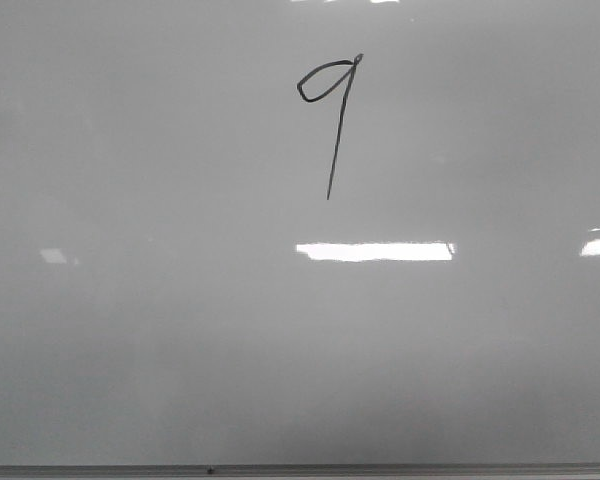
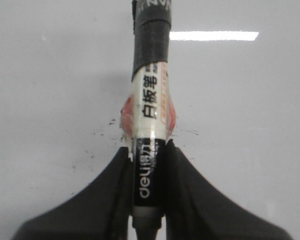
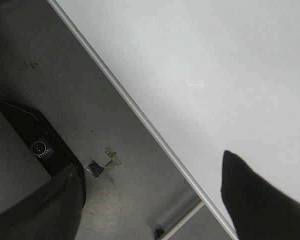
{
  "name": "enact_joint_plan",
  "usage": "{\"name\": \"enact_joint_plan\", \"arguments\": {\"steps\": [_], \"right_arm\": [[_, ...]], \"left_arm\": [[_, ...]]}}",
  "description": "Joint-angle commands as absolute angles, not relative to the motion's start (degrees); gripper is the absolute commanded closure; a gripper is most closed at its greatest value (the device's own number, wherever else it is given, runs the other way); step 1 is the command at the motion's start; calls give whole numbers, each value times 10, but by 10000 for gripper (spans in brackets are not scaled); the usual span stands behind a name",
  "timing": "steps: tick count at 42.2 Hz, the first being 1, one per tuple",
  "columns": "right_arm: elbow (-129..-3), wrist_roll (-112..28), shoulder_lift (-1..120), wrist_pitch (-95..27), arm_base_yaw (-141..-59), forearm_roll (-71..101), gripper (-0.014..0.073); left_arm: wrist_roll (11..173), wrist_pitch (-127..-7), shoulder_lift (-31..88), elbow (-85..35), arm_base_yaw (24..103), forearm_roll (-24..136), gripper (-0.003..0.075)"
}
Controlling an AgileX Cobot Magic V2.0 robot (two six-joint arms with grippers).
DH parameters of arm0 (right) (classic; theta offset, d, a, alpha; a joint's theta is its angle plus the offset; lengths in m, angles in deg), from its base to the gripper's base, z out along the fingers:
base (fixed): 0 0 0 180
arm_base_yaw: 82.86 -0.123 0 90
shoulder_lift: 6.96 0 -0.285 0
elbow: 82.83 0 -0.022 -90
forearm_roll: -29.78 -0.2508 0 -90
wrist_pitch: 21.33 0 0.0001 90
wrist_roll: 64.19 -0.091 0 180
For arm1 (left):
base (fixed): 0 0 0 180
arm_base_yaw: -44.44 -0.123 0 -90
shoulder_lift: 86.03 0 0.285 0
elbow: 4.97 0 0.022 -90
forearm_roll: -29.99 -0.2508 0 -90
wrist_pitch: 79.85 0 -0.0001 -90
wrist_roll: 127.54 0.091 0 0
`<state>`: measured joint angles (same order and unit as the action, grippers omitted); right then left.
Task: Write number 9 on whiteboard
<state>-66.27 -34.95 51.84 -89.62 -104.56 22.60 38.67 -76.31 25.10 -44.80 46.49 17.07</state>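
The whiteboard (image 1: 160, 330) fills the front view, glossy pale grey. A thin black number 9 (image 1: 332, 110) is drawn on its upper middle, a small pointed loop over a long slanted stem. Neither gripper shows in the front view. In the left wrist view my left gripper (image 2: 149, 150) is shut on a black and white whiteboard marker (image 2: 151, 95), held over the whiteboard (image 2: 50, 75); its tip is out of view. In the right wrist view my right gripper (image 3: 150, 180) is open and empty, over the whiteboard's edge (image 3: 140, 115).
Bright light reflections (image 1: 375, 251) lie on the board below the figure. The board's thin grey frame (image 1: 300, 469) runs along the near edge. In the right wrist view a grey floor (image 3: 125, 200) and a dark object (image 3: 40, 145) lie beside the board.
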Motion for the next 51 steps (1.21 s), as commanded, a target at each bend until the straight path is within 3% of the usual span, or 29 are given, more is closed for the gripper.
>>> {"name": "enact_joint_plan", "arguments": {"steps": [1,20,30,35,43,51], "right_arm": [[-676,-351,516,-865,-1042,227,3],[-676,-351,516,-865,-1042,227,3],[-676,-355,516,-865,-1042,227,3],[-676,-364,516,-866,-1042,227,3],[-676,-436,500,-887,-1042,256,3],[-676,-585,450,-889,-1042,289,3]], "left_arm": [[378,-873,219,-440,464,176,639],[379,-1048,50,-440,464,176,622],[380,-1049,22,-438,464,174,382],[383,-1046,24,-438,464,174,358],[391,-975,61,-437,464,171,361],[398,-764,159,-394,467,137,361]]}}
